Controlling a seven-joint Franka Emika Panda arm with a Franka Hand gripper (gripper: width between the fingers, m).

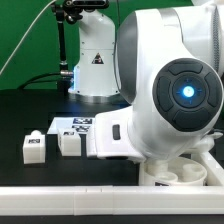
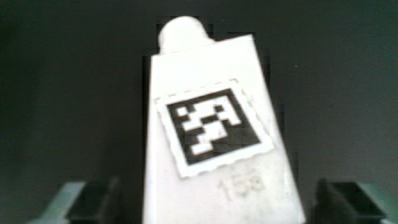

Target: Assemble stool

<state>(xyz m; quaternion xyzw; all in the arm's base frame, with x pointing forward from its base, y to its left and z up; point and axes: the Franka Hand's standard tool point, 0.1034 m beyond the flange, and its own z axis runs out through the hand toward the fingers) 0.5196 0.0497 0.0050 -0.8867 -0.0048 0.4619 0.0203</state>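
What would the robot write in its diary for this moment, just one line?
gripper: open | target: tagged leg, between the jaws, gaps both sides | seat: not held

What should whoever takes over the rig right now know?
Gripper: jaws open, one on each side of a tagged leg, with gaps showing on both sides. It is not gripped.
Far loose leg and near loose leg: apart from each other at the exterior view's left.
Seat: exterior view's lower right, partly hidden by the arm.
Done: no leg visibly joined to the seat.
Left: probably close on the tagged leg, fit it to the seat, then fit the other legs.
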